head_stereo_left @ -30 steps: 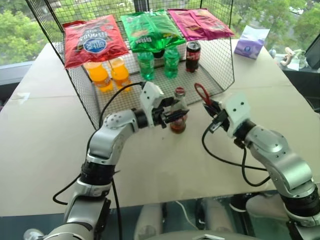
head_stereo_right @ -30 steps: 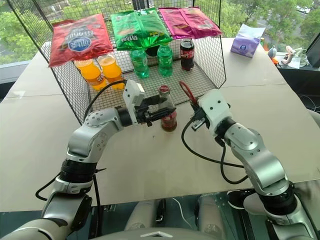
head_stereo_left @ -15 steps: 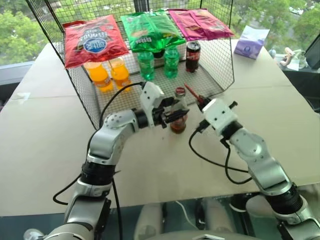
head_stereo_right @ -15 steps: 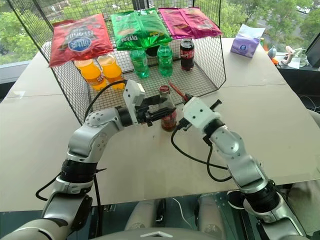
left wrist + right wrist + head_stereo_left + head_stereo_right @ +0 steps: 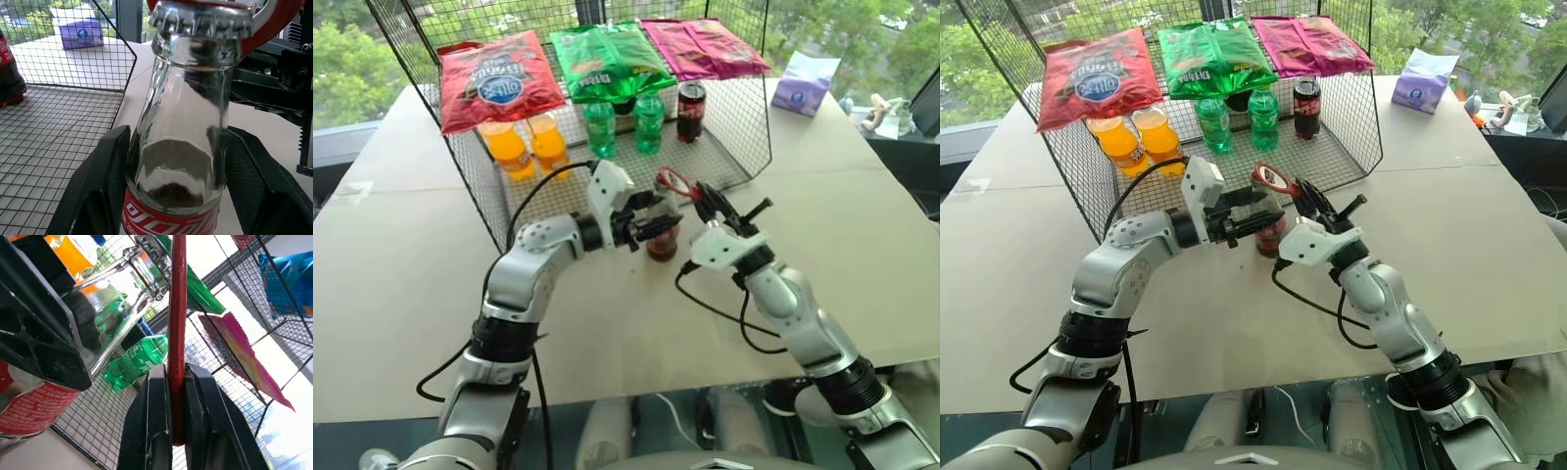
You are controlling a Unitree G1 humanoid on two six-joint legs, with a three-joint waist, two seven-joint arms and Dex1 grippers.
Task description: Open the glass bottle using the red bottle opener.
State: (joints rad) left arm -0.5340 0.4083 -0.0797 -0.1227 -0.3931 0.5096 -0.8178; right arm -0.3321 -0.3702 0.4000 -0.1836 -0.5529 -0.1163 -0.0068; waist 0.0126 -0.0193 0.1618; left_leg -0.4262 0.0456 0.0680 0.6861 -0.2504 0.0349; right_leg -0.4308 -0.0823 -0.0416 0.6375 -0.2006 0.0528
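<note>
The left arm reaches forward from the near left with its elbow bent, and the left gripper (image 5: 651, 227) lies level, its two black fingers (image 5: 105, 186) clamped on either side of the glass bottle (image 5: 663, 235) above the label. The right arm comes in from the near right, forearm angling toward the middle of the table (image 5: 401, 284), and the right gripper (image 5: 708, 201) tilts a little upward with its fingers pinched tight on the handle of the red bottle opener (image 5: 676, 182).

The bottle stands upright on the table just in front of the wire basket (image 5: 744, 117), neck pointing straight up. The opener's long axis runs from the right gripper toward the robot's left, and its loop head sits over the bottle's cap.

The left wrist view shows what the head views cannot: the crimped metal cap (image 5: 200, 19) still on the neck, with the red loop arching over and behind it, and dark cola low in the glass above the red label. The right wrist view shows the opener edge-on, a thin red strip rising between the closed fingers toward the cap.

Farther back, the basket holds orange drink bottles (image 5: 509, 147), green plastic bottles (image 5: 600, 127) and a dark soda bottle (image 5: 691, 110), with snack bags (image 5: 499, 83) on top. A purple tissue pack (image 5: 805, 83) lies beyond.
</note>
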